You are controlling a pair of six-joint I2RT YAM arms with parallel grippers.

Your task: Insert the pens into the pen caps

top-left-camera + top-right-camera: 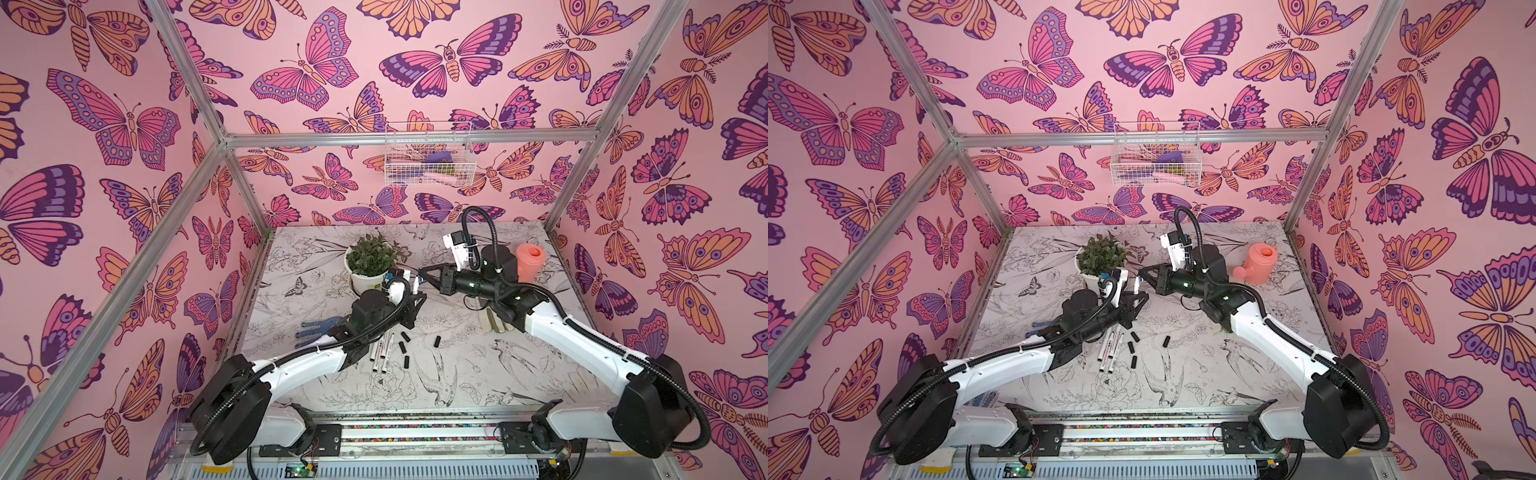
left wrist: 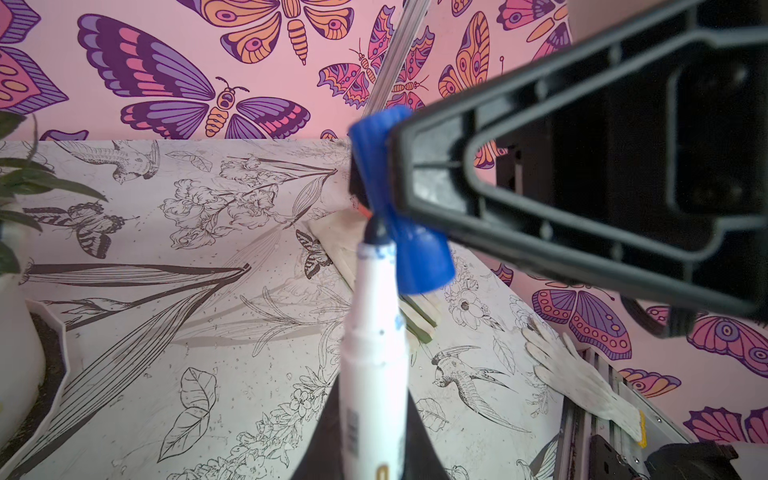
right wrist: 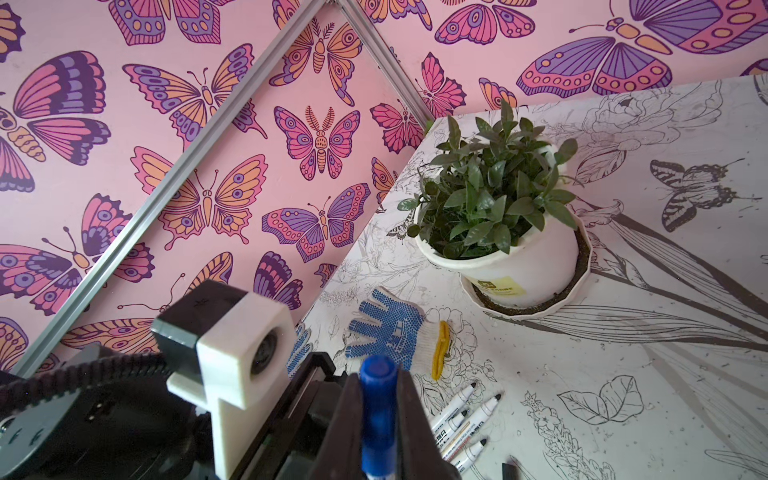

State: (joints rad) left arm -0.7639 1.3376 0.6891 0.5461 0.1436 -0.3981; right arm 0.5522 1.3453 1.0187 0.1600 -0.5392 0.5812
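Pen (image 2: 374, 353), white, clamped in left gripper (image 2: 369, 432); blue cap (image 2: 415, 249) pinched in right gripper (image 3: 377, 395). Tip lies beside cap: square the axes, then push straight.

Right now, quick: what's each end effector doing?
Left end effector: shut on the white marker pen.
Right end effector: shut on the blue pen cap.
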